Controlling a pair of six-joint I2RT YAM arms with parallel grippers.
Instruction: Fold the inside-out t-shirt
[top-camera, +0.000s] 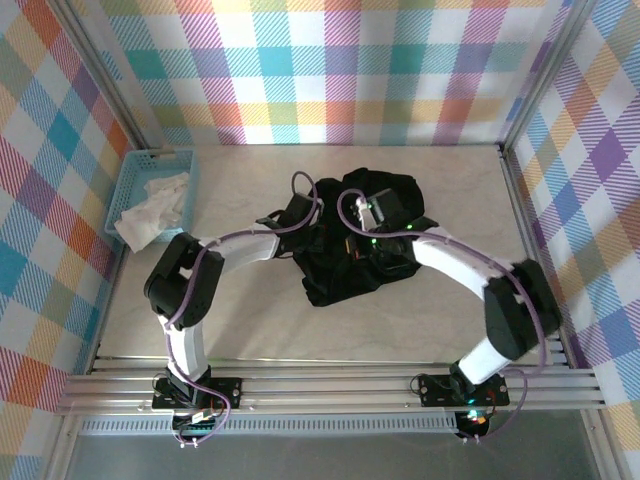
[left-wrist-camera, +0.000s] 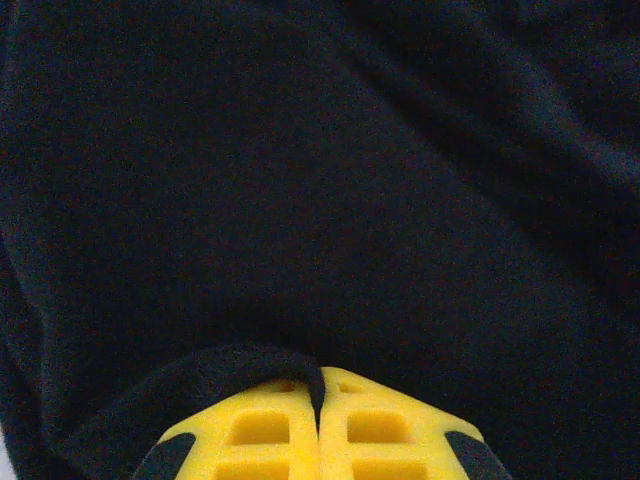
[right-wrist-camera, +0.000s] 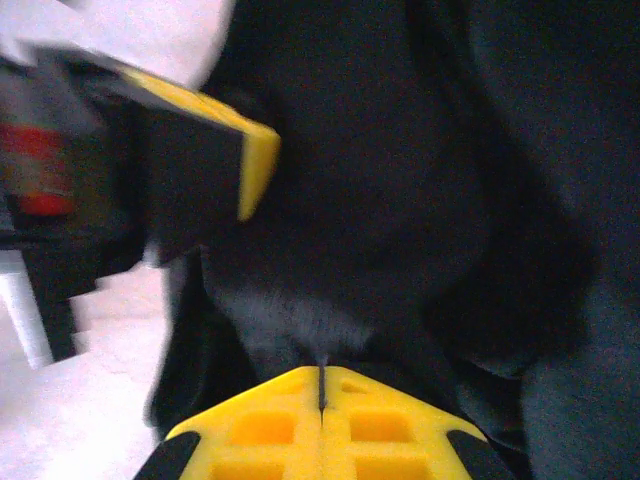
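Observation:
The black t-shirt (top-camera: 350, 285) lies crumpled in a heap in the middle of the table, with no print showing. Both arms reach into it from either side. My left gripper (top-camera: 318, 228) is shut, and in the left wrist view its yellow fingers (left-wrist-camera: 250, 430) pinch a thin fold of the black fabric (left-wrist-camera: 300, 200) between them. My right gripper (top-camera: 368, 232) is also shut on a fold of the shirt (right-wrist-camera: 400, 200), the cloth caught between its yellow fingertips (right-wrist-camera: 380, 420). The left gripper's yellow finger (right-wrist-camera: 255, 165) shows close by in the right wrist view.
A light-blue basket (top-camera: 160, 155) holding a white cloth (top-camera: 152, 210) stands at the back left. Bare pale tabletop (top-camera: 250, 310) lies in front of the shirt. Plaid walls close in the back and sides, and a metal rail (top-camera: 330, 385) runs along the near edge.

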